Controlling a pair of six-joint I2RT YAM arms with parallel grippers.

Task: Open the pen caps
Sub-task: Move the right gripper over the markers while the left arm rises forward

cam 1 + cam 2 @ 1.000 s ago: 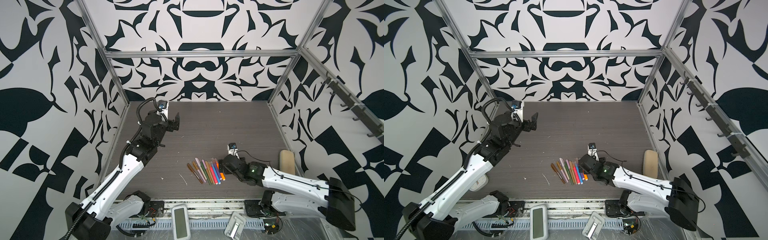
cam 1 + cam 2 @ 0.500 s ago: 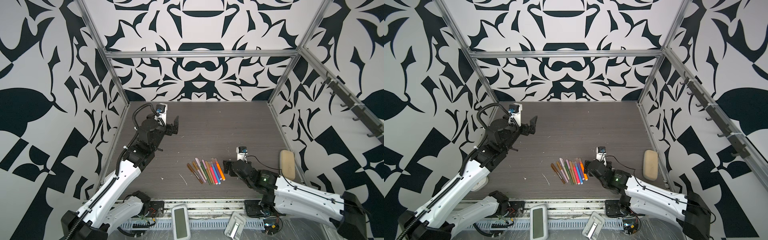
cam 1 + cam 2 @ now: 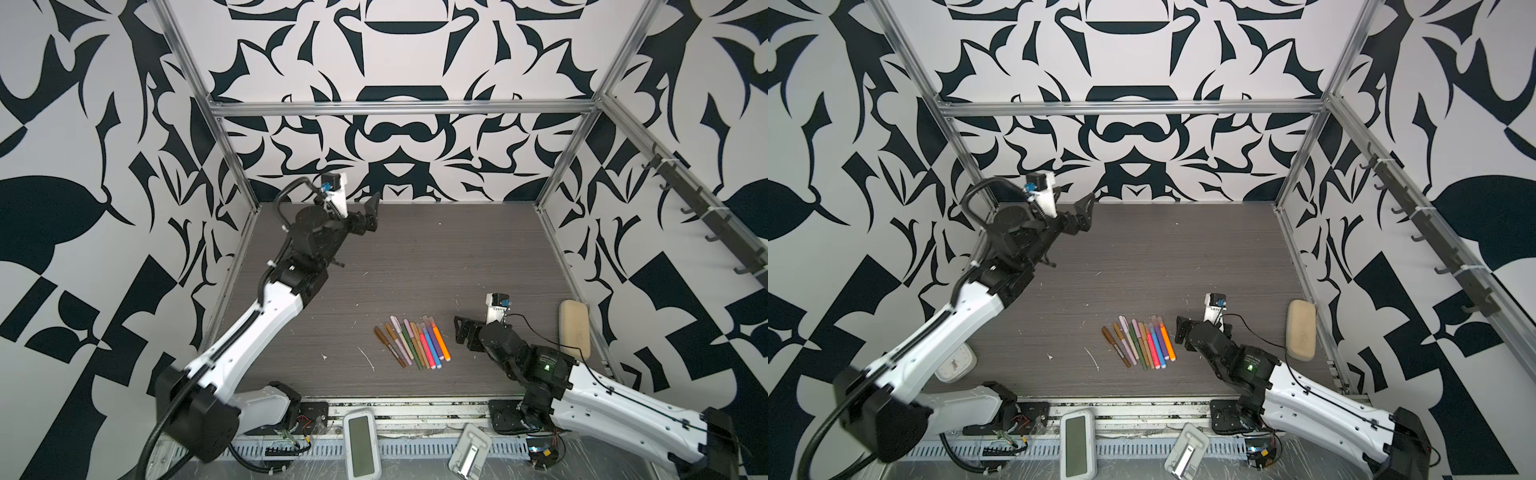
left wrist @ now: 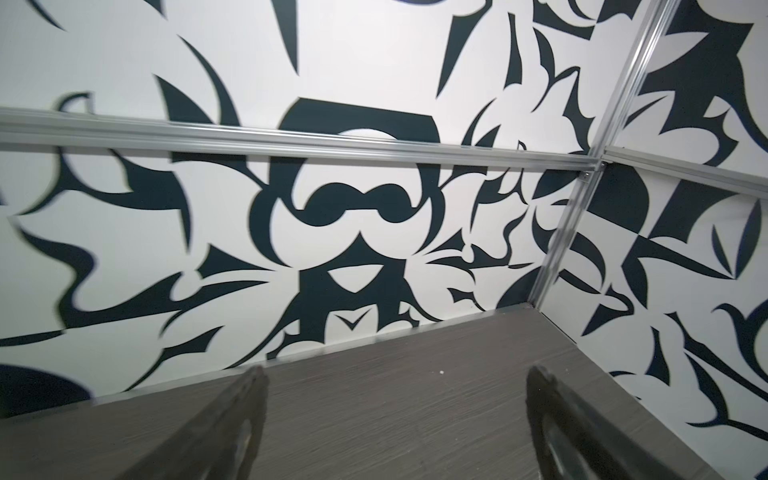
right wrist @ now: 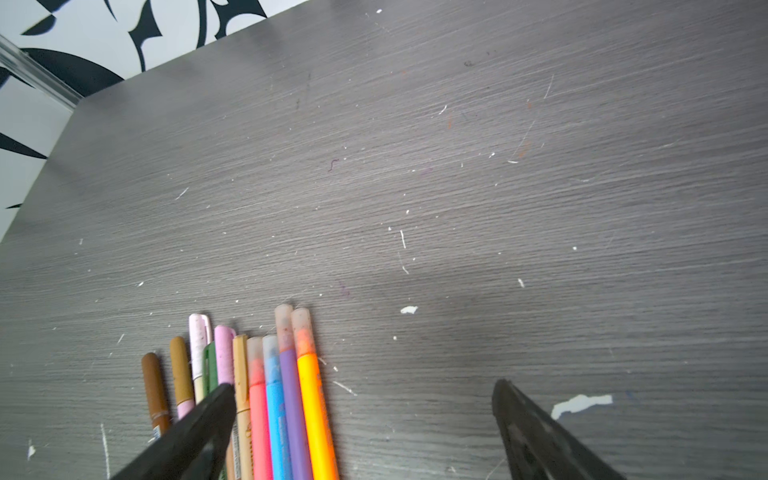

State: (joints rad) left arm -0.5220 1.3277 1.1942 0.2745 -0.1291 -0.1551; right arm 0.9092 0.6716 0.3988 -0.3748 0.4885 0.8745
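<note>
1. Pens (image 3: 411, 343): approx. eleven slim round felt-tips, lying flat side by side in one slanted row on the worktop (image 3: 415, 257).
2. Pen caps (image 5: 284, 324): all still on.
   - Four are frosted, see-through tubes w/ blunt ends, on the orange, purple, blue and pink-red barrels.
   - The rest are opaque w/ rounded ends: brown, gold, pale pink, green, tan.
3. Right jaws: spread wide, nothing between them, low over the worktop.
   - In both top views they sit near the orange edge of the row, w/ a gap.
   - In the right wrist view one black tapered finger (image 5: 195, 432) overlaps the muted pens; can't tell contact from there.
4. Left jaws: spread wide and empty, raised near the back wall, well apart from the pens. The fingers (image 4: 224, 428) are matte black wedges, blurred.
5. Worktop: dark grey wood-grain laminate w/ fine scratches and white flecks. A torn white scrap (image 5: 582, 405) lies just beside the right jaws' other finger.
6. Tan pad (image 3: 574, 328): oblong w/ rounded corners, soft-looking. It lies behind the right jaws, on the side away from the pens.
</note>
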